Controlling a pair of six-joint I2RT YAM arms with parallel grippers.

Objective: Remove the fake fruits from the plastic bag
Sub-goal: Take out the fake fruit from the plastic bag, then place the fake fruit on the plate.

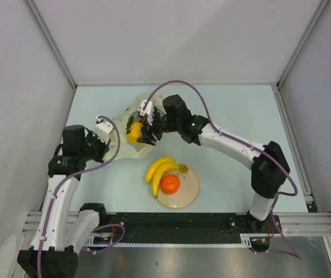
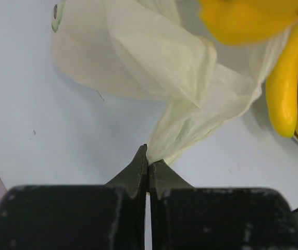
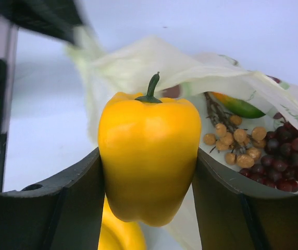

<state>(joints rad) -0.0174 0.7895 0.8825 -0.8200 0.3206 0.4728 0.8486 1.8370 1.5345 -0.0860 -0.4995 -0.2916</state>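
Gripping the yellow pepper (image 3: 149,140) between its jaws at the mouth of the plastic bag (image 3: 138,62), the right gripper (image 3: 149,174) is mid-extraction while the left gripper (image 2: 147,156) pinches the bag's edge, and next comes a clean carry, I'd say, to the plate (image 1: 190,196) beside the banana bunch (image 1: 157,169) and orange (image 1: 169,183).

The pale table (image 1: 241,116) carries the plastic bag (image 1: 128,149) and a beige plate (image 1: 190,194).

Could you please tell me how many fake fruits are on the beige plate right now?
2. The banana bunch lies across the left rim of the plate; the orange sits beside it, nearer the middle. Nothing seems hidden behind them.
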